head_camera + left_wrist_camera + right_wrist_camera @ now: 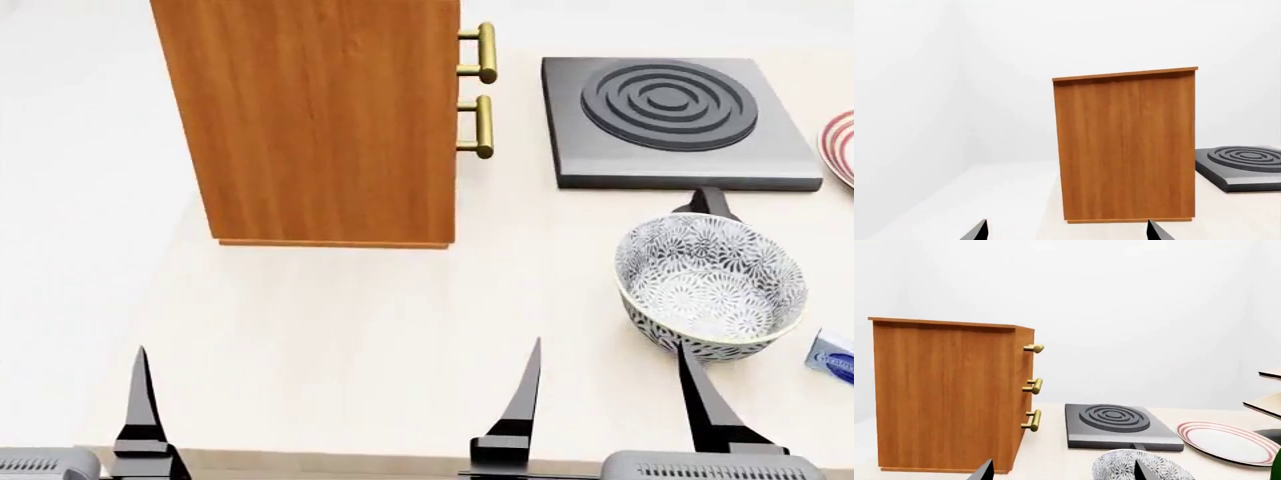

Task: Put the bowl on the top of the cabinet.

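Note:
The bowl, white with a dense grey-black floral pattern, stands on the counter right of centre, in front of the hob. It also shows low in the right wrist view. The orange-brown cabinet with brass handles stands at the back left; both wrist views show it. My right gripper is open and empty; its right finger lies over the bowl's near rim, and the bowl is not between the jaws. My left gripper is open and empty, facing the cabinet's plain side.
A black hob lies behind the bowl. A red-striped white plate lies to its right. A blue packet sits by the bowl at the right edge. A pale rack shows at the far right. The counter's front edge runs below my grippers.

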